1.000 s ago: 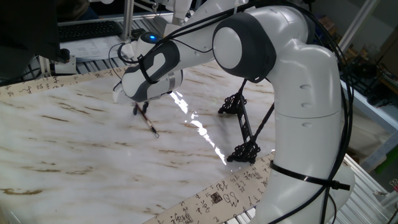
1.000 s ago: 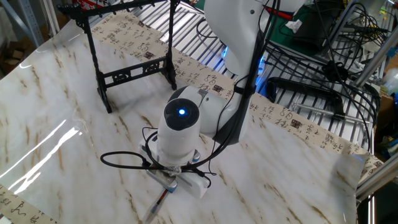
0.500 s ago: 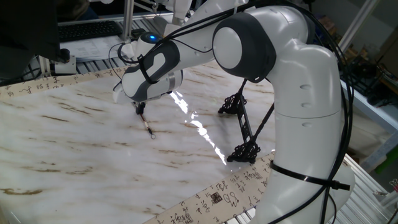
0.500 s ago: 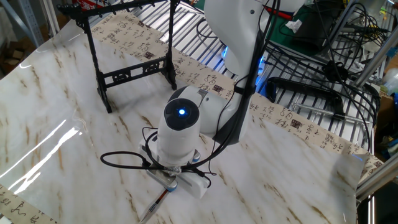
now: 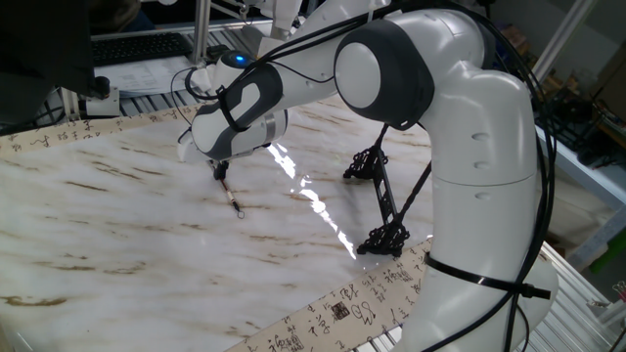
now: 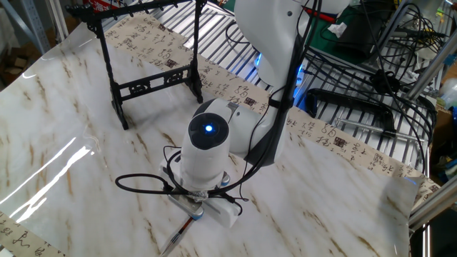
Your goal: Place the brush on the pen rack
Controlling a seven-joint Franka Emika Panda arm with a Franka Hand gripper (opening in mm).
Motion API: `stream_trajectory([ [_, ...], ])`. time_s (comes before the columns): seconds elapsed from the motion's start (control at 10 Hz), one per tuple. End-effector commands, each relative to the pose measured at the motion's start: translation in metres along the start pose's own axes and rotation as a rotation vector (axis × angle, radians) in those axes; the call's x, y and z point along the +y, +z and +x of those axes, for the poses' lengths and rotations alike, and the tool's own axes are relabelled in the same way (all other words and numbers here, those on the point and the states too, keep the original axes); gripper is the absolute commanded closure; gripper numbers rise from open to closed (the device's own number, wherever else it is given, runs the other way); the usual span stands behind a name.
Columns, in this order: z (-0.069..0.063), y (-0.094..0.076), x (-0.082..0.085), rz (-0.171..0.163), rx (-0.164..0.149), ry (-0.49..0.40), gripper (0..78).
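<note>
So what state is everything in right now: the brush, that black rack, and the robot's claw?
Brush: lying on the marble table, one end under the gripper, not on the rack.
Rack: standing upright, nothing resting on it, away from the brush.
Gripper: down low over the brush's end; the wrist hides its fingers, so open or shut cannot be told.

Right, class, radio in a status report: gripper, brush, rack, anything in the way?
Gripper down over the brush, fingers hidden by the wrist, open or shut cannot be told. Brush low on the table. Rack apart, bare. Nothing between them.
</note>
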State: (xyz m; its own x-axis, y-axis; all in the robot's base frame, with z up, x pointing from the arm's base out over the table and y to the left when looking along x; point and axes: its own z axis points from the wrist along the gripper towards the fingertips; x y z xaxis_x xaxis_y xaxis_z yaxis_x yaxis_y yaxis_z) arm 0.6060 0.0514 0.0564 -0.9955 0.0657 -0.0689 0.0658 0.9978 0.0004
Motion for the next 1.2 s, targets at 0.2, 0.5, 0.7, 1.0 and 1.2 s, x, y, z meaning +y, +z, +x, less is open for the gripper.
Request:
stream_trajectory([
  [0.2, 0.002, -0.020, 0.007, 0.005, 0.032, 0.044, 76.4],
  [0.5, 0.003, -0.032, 0.008, 0.016, 0.053, 0.042, 76.4],
  [0.7, 0.006, -0.046, 0.008, 0.029, 0.086, 0.035, 76.4],
  [1.0, 0.012, -0.065, 0.004, 0.048, 0.129, 0.011, 76.4],
  [1.2, 0.017, -0.075, 0.001, 0.059, 0.155, -0.003, 76.4],
])
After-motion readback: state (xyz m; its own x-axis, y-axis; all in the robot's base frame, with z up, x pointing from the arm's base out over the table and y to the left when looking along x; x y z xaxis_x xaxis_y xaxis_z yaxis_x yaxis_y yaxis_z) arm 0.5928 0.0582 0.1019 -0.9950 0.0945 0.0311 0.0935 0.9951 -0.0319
